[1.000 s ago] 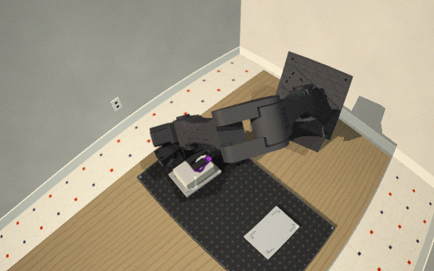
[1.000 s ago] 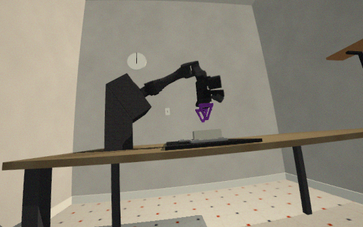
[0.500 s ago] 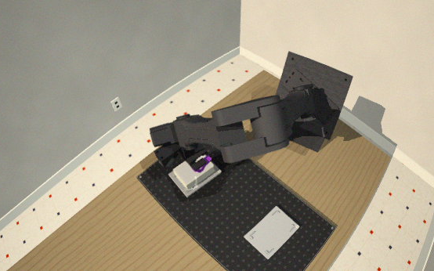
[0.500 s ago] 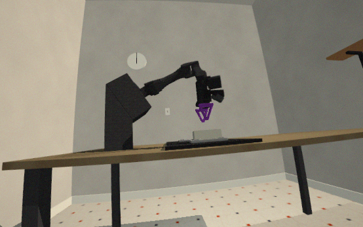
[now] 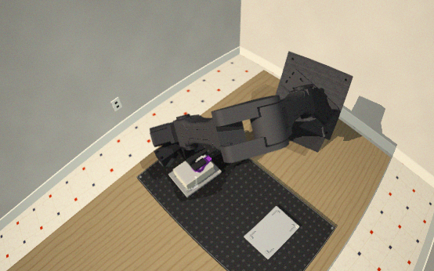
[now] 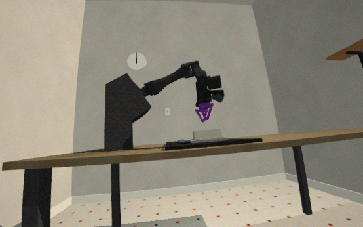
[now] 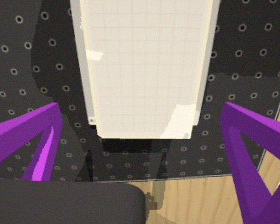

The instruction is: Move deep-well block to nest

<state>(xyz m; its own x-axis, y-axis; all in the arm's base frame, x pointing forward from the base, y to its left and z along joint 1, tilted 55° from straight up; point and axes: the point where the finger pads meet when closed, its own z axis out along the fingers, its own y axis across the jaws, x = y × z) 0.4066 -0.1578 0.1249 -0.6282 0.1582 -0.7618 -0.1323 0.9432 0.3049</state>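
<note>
Top view: The deep-well block [image 5: 193, 175] sits on plate nest N1 [image 5: 188, 190], at the left end of the dark perforated mat [image 5: 227, 204] on the wooden table [image 5: 106, 231]. Plate nest N2 [image 5: 271, 232] lies well apart at the mat's other end, bare, its corner locators visible. The arm [image 5: 251, 125] reaches from its base over the block; the purple gripper [image 5: 200, 161] shows above the block's near edge.

Exterior view: The gripper [image 6: 204, 113] hangs point-down above the block [image 6: 208, 134], apart from it, with a clear gap between fingertips and the block's top. The block stands flat and low on the mat [image 6: 242, 141]. The arm's pedestal [image 6: 119, 115] stands at the table's left part.

Wrist view: The block [image 7: 145, 56] fills the upper centre, its well grid faintly visible; two corners of N1 show beside its lower end. The purple fingers stand fully spread at left and right, wider than the block, with nothing between them. The A1 marking cannot be made out.
</note>
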